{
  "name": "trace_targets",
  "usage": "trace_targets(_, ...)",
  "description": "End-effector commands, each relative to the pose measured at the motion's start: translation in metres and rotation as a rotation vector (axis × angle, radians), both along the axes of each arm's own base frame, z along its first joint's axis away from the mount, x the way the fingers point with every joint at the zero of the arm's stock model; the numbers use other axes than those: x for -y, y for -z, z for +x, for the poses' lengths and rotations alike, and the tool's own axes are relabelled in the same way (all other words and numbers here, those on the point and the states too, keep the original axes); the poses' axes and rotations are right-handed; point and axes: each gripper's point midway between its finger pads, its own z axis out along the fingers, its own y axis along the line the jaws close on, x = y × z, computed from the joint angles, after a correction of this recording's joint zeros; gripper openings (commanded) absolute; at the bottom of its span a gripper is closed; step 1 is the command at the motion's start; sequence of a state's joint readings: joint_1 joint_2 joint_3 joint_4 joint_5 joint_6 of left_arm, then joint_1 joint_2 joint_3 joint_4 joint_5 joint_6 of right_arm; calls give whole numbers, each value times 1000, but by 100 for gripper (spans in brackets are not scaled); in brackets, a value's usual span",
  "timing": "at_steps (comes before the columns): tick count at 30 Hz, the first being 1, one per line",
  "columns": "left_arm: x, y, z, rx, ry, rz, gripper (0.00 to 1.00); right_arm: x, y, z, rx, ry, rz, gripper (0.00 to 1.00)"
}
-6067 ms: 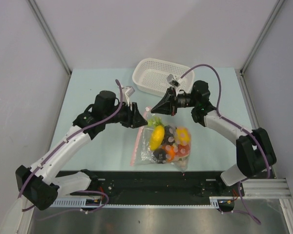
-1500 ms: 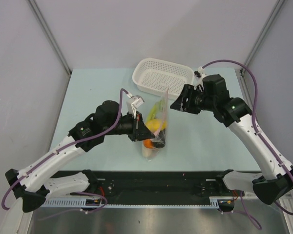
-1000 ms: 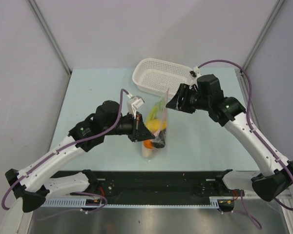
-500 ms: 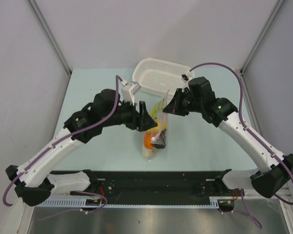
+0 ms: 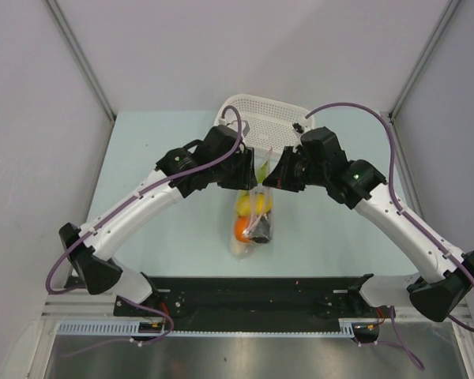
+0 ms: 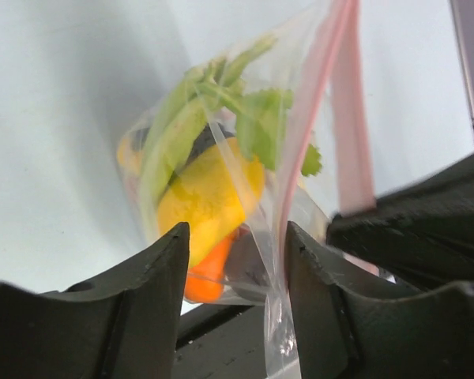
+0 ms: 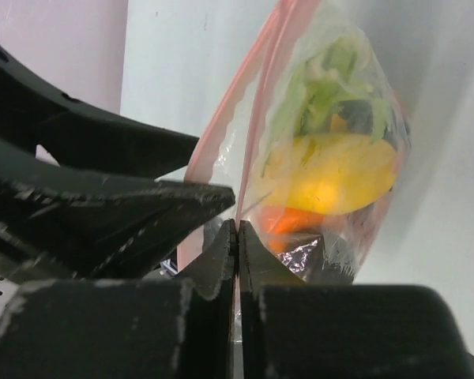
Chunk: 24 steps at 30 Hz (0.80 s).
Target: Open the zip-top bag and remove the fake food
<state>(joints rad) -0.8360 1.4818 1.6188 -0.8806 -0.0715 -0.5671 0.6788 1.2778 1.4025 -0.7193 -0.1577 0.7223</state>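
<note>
Over table (image 5: 154,142), both jaws partly hide zip-top bag (image 5: 253,223).

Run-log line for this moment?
zip-top bag upright, zip up | fake food inside | left end effector open around bag edge | right end effector shut on bag

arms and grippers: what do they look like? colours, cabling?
Left arm and right arm: white links, black joints, purple cable along each. Left gripper and right gripper: matte black, two tapered fingers. Green light on the left arm.

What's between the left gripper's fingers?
The zip-top bag with the fake food inside, unclamped; left gripper open. Seen in the left wrist view.
</note>
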Motion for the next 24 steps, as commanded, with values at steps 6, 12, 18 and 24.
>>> trace_targets(6,0,0,14,43,14,77,4,14,-34,-7,89,12,-3,0)
trace_targets(12,-5,-36,7,138,54,-7,0,57,5,-9,41,44,-253,7)
trace_targets(18,-5,-58,-10,193,91,-157,0,99,31,-16,16,48,-524,18)
trace_targets(24,10,-49,-18,135,105,-245,0,71,-28,-18,137,11,-418,40)
